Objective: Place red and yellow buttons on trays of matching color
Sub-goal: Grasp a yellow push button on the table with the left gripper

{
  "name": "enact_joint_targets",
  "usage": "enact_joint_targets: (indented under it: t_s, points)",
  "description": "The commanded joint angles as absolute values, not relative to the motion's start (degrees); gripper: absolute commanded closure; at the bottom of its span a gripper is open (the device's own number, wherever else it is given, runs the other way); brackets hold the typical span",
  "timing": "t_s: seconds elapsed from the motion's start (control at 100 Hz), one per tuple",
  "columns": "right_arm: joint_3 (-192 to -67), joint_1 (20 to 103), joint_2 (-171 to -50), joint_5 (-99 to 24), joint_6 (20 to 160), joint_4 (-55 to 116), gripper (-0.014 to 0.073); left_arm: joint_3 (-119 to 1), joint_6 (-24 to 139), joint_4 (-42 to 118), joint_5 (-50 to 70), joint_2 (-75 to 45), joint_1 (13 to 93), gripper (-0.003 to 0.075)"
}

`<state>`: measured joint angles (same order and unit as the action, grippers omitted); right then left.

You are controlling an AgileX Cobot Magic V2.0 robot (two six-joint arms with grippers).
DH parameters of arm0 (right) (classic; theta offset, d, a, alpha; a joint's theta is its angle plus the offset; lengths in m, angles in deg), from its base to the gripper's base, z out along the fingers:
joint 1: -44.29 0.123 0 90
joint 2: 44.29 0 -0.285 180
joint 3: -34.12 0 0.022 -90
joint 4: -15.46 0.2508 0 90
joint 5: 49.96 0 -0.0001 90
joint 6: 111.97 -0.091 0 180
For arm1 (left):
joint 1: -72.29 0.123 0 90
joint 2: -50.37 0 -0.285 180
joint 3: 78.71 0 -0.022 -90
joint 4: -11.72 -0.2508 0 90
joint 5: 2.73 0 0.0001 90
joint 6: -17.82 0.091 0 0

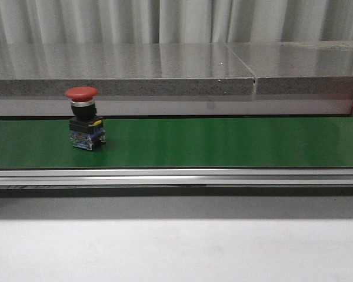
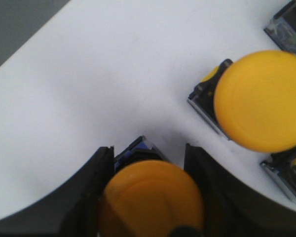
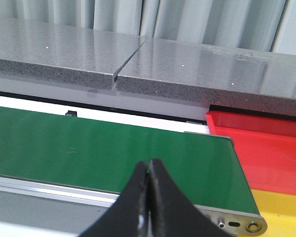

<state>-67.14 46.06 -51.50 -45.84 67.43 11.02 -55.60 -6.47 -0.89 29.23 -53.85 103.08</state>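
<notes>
Closest in, the left tool (image 2: 149, 197) is clamped on a yellow button (image 2: 150, 200), its black fingers (image 2: 91, 197) pressed to either side over a white surface (image 2: 103, 84), with another yellow button (image 2: 261, 101) just beside. The right tool (image 3: 149, 190) points level with its tips pinched together, empty, short of the green belt (image 3: 103, 148). Past the belt's end lie the yellow tray (image 3: 281, 210) and red tray (image 3: 266, 148). A red button (image 1: 84, 117) stands upright on the belt toward its left end.
</notes>
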Motion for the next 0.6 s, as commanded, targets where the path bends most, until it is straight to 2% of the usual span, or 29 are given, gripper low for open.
enact_joint_targets:
  t_s: [0.0, 0.17, 0.39, 0.59]
  points:
    - [-67.72, 45.9, -50.6, -50.55, 68.03, 10.43, 0.0662, -57.79, -7.02, -0.76, 30.73, -48.59, 102.46, 0.0739]
    - [-67.72, 45.9, -50.6, -50.55, 68.03, 10.43, 0.0662, -59.38, -5.19, -1.18, 35.36, -41.54, 99.67, 0.0739]
    - [-67.72, 45.9, -50.6, -50.55, 68.03, 10.43, 0.0662, -59.52, -4.0, -1.18, 35.57, -31.43, 92.54, 0.0739]
    - [-67.72, 45.9, -50.6, -50.55, 68.03, 10.43, 0.0662, -61.59, -3.22, 0.29, 35.87, -30.42, 85.39, 0.0739]
